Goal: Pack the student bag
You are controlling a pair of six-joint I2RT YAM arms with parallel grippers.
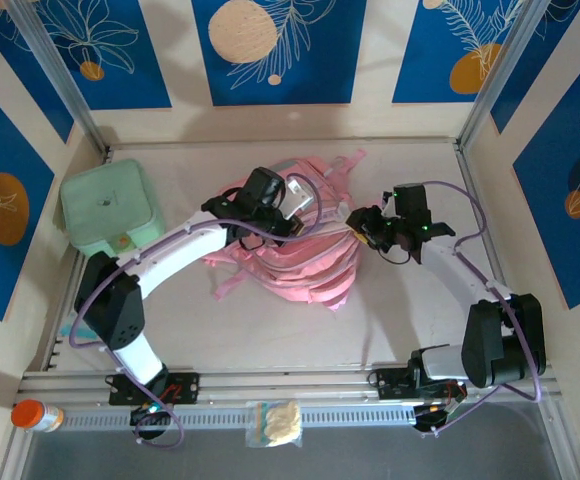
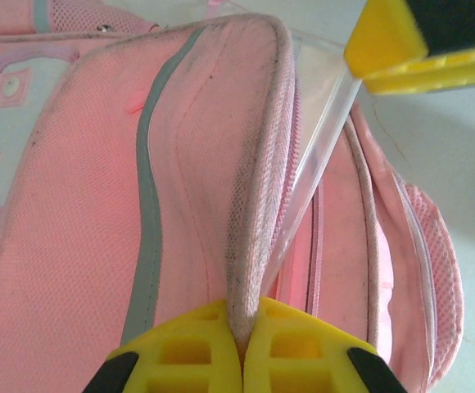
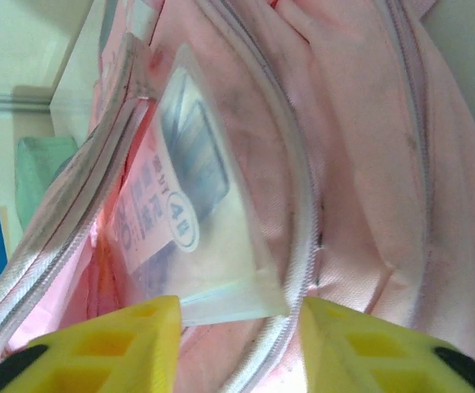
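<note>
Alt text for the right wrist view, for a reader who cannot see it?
A clear plastic packet with a printed label sits partway inside the open mouth of the pink student bag. Its corner lies between the parted yellow fingers of the right gripper.

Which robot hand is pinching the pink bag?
The left gripper: its yellow fingers are shut tight on the pink student bag at its rim. The right gripper has its fingers apart, a clear packet poking between them.

light: bright, even, ovhd | shadows: soft on table (image 1: 270,330) | top cam: sharp | wrist cams: student bag (image 2: 74,246) slightly soft
</note>
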